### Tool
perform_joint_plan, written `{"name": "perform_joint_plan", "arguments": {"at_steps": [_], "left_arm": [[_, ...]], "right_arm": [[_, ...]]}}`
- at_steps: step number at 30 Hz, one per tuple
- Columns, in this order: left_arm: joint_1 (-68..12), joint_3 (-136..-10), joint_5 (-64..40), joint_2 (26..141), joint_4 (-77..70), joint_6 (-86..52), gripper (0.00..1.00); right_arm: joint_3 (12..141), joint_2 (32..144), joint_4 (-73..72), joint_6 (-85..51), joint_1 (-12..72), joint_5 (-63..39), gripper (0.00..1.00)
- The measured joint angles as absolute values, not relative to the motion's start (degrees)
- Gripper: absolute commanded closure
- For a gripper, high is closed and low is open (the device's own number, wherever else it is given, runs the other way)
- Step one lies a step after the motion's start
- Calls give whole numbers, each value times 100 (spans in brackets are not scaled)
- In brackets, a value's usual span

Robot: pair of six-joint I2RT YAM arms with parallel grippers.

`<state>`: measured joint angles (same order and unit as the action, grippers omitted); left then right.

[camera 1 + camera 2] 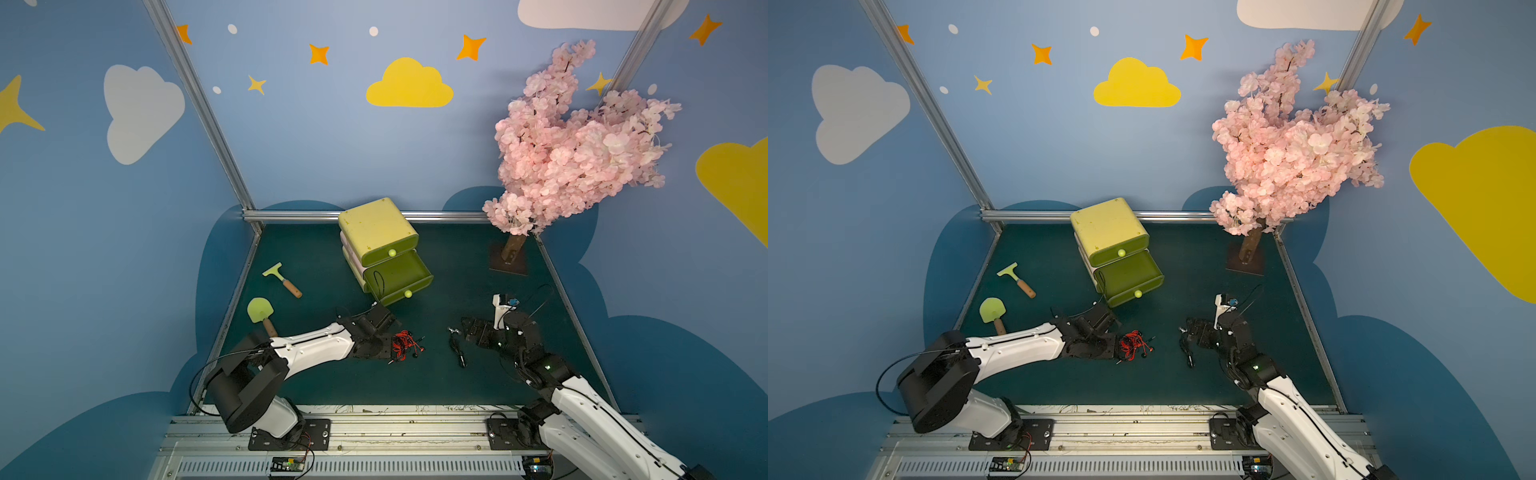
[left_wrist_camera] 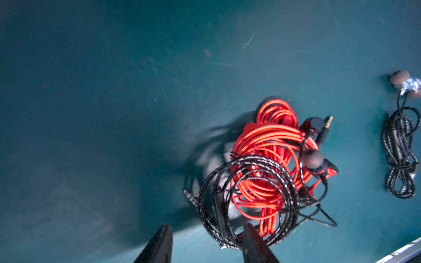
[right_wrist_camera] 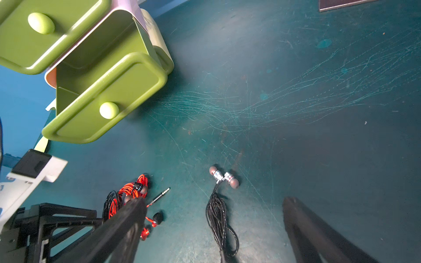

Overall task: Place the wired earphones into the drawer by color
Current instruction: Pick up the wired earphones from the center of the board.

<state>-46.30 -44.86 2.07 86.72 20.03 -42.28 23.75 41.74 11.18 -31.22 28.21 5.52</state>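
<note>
Straddling the red-and-black earphones [image 2: 268, 164] near the drawer [image 1: 401, 278], left gripper [image 2: 205, 241] stood half-spread, right gripper [image 3: 214, 227] spread wide over black earphones [image 3: 219, 218].

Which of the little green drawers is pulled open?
The lower drawer of the green cabinet: it juts forward, its inside showing. The drawer above it sits flush, shut.

Red-and-black earphones [image 2: 268, 168] coiled on mat, black earphones [image 3: 219, 218] nearby, apart
</note>
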Motion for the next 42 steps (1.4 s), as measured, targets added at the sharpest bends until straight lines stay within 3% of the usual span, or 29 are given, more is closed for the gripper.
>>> {"name": "perform_joint_plan", "arguments": {"at_steps": [7, 22, 42], "left_arm": [[-4668, -4486, 217, 8733, 1942, -4270, 53], [-4744, -4491, 180, 8995, 1719, -4346, 75], [-4818, -4491, 226, 8733, 1758, -4445, 86]], "right_arm": [[2375, 4174, 1094, -3120, 2816, 550, 2], [2340, 4174, 1068, -3107, 2783, 545, 2], [2322, 4176, 1007, -3103, 2757, 530, 2]]}}
